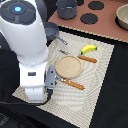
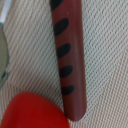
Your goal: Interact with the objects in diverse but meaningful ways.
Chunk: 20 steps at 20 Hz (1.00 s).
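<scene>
Brown and long, the sausage (image 2: 70, 60) fills the middle of the wrist view, with dark grill marks in a row along it. It lies flat on the woven placemat (image 2: 107, 50), and the red tomato (image 2: 32, 112) sits just beside its one end, touching or almost touching; I cannot tell which. A piece of grey rim shows at the edge of this view, maybe the pan, but it is too blurred to say.

In the exterior view the white arm (image 1: 27, 45) stands at the near left of the mat and hides the sausage and the tomato under its wrist. The yellow banana (image 1: 89, 48) lies to the far right, well apart. The tan plate (image 1: 68, 66) is in the middle, with the knife (image 1: 86, 58) on its far side and the fork (image 1: 71, 83) on its near side.

I judge the step in hand is the approach to the sausage, camera already very close above it. The next move calls for fingers set across its narrow width, clear of the tomato. The fingers do not appear in either picture, so apart or together I cannot tell.

No brand, label or writing can be read.
</scene>
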Available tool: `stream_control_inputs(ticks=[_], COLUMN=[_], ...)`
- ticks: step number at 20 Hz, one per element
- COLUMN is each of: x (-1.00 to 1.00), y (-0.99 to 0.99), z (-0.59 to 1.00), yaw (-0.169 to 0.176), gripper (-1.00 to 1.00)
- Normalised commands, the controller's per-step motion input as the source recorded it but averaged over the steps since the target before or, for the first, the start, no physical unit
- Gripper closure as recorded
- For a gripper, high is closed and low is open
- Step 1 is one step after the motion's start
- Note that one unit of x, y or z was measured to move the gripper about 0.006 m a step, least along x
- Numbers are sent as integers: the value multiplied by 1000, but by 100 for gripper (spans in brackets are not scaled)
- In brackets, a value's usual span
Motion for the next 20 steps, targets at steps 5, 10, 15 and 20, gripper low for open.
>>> stream_control_inputs(ticks=[5, 10, 15, 20], x=[265, 225, 213, 222], y=[-302, -263, -255, -246], z=[0, -2, -5, -1], yaw=[1, 7, 6, 2], gripper=[-100, 100, 100, 100])
